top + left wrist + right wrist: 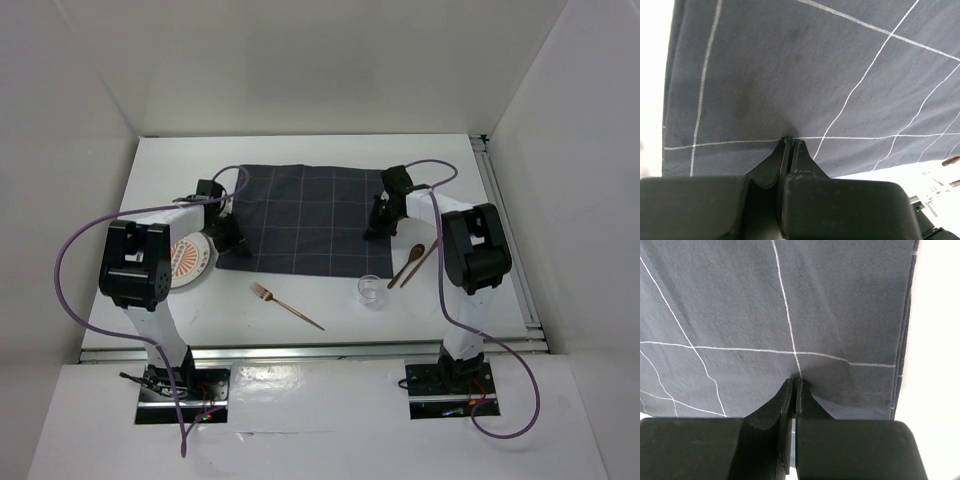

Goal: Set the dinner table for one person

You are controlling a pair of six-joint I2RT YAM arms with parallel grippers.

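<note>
The white bench (330, 150), railed in silver along its near and right edges, carries a dark grey checked cloth (300, 218) spread flat across its middle. At the cloth's near left corner sits a round plate (190, 260) with an orange pattern, partly hidden. A copper-coloured fork (287, 305) lies slantwise just beyond the cloth's near edge. A clear glass (371, 291) stands by the near right corner, and right of that corner a wooden spoon (406, 265) and a thin stick (427, 255) lie side by side.
</note>
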